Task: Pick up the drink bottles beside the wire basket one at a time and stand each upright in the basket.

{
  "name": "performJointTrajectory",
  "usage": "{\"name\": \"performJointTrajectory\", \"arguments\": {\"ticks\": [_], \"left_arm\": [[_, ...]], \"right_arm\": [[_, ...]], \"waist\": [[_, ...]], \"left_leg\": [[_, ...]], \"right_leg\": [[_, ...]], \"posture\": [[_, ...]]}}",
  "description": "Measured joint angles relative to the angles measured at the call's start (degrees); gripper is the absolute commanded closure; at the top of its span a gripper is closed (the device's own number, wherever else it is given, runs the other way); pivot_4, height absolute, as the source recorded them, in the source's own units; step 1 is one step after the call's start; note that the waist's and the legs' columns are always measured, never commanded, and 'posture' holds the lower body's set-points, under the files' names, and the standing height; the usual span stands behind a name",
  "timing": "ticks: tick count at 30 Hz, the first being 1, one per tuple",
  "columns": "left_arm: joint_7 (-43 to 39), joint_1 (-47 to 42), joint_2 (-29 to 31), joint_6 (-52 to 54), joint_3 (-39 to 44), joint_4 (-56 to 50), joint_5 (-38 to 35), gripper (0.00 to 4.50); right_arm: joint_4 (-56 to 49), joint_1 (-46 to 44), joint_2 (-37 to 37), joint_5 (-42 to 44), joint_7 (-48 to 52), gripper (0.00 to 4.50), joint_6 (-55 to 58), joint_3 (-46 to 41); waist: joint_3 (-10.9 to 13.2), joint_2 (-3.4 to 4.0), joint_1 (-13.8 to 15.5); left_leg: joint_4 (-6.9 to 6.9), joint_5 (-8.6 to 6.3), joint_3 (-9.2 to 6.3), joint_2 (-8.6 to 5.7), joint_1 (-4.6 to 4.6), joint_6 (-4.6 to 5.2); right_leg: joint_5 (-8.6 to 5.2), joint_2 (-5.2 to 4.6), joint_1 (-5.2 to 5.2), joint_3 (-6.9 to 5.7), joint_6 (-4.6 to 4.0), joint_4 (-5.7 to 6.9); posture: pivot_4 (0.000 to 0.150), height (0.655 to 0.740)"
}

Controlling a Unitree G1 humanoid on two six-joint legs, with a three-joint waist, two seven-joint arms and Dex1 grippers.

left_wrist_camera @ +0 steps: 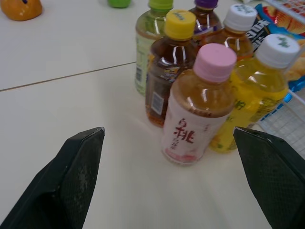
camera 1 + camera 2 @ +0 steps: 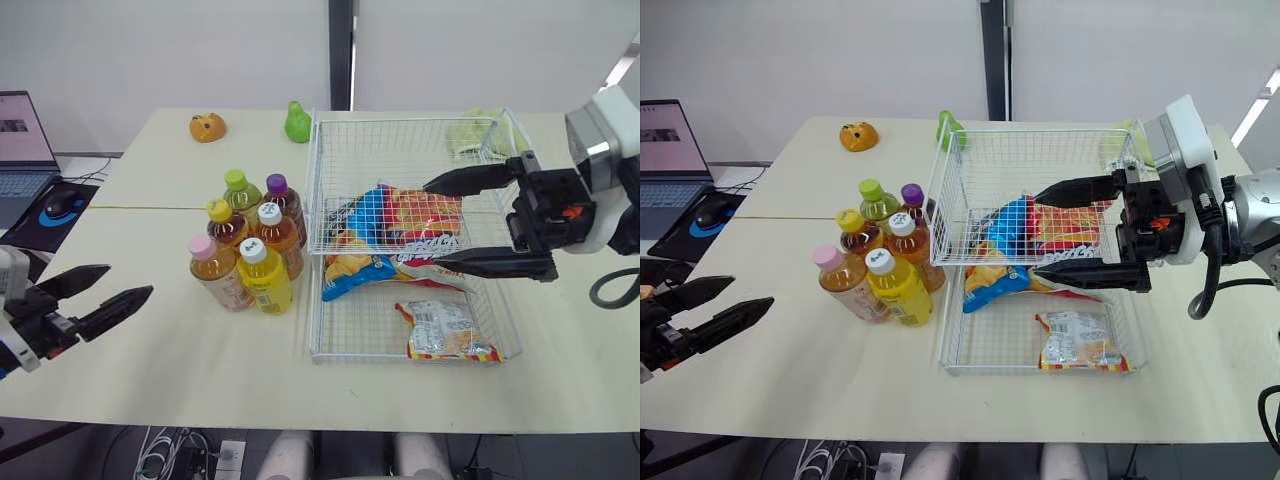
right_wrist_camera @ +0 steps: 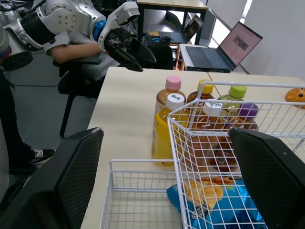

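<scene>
**Six bottles waiting, both grippers empty**

The bench (image 2: 150, 370) carries the wire basket (image 2: 400, 122), which so far holds only snack bags (image 2: 440, 330). No bottle is in it yet. The drink bottles (image 2: 250, 250) stand upright in a tight cluster just beside the basket's left wall. The right gripper (image 2: 431, 222) hangs over the basket, fingers spread wide and holding nothing. The left gripper (image 2: 129, 280) faces the pink-capped bottle (image 1: 200, 105), the nearest one and probably its first target. Its fingers are also spread and empty, well short of the bottle.

Bottles (image 2: 250, 250) left of wire basket (image 2: 330, 140)
</scene>
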Motion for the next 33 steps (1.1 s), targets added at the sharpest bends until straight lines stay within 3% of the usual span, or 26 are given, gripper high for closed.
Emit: {"name": "performJointTrajectory", "arguments": {"ticks": [5, 9, 16, 23, 33], "left_arm": [[12.6, -4.41, -5.23, 0.59, -1.54, -6.88, -3.9, 0.03], [23.12, -6.64, -11.32, -0.47, -7.54, -11.81, -4.43, 0.03], [35.41, -11.2, -15.34, -3.91, -19.19, -13.58, 3.41, 0.03], [37.55, -13.04, -15.4, -6.73, -26.53, -10.98, 10.59, 0.03], [34.61, -14.71, -15.79, -8.52, -29.19, -8.8, 10.86, 0.03]], "right_arm": [[-0.02, 1.35, 1.4, -1.51, 1.06, 0.0, -0.29, 0.66], [-0.05, 1.37, 2.07, -2.16, 1.14, 0.0, -0.31, 0.61], [0.0, 1.33, 2.28, -2.34, 1.22, 0.0, -0.3, 0.57], [0.14, 0.97, 2.29, -2.81, 1.18, 0.0, -0.17, 0.57], [0.13, 0.49, 2.29, -2.68, 0.87, 0.0, 0.55, 0.56]], "waist": [[-0.02, -0.03, 0.45], [-0.02, -0.05, 0.63], [-0.03, -0.07, 1.39], [-0.03, -0.07, 1.35], [-0.02, -0.08, 1.36]], "left_leg": [[0.05, 0.0, 0.08, -0.02, 0.01, 0.0], [0.06, 0.0, 0.1, -0.02, 0.01, 0.0], [0.11, 0.0, 0.12, -0.04, 0.0, 0.0], [0.1, 0.0, 0.14, -0.03, -0.01, 0.0], [0.1, 0.0, 0.12, -0.03, -0.01, 0.0]], "right_leg": [[0.01, 0.06, 0.02, 0.04, -0.01, 0.01], [0.02, 0.09, 0.03, 0.04, -0.01, 0.01], [0.05, 0.26, 0.08, 0.03, -0.02, 0.01], [0.06, 0.29, 0.06, 0.04, -0.02, 0.0], [0.06, 0.29, 0.06, 0.03, -0.01, -0.01]], "posture": [[0.15, 0.74], [0.15, 0.74], [0.15, 0.74], [0.15, 0.74], [0.15, 0.74]]}}
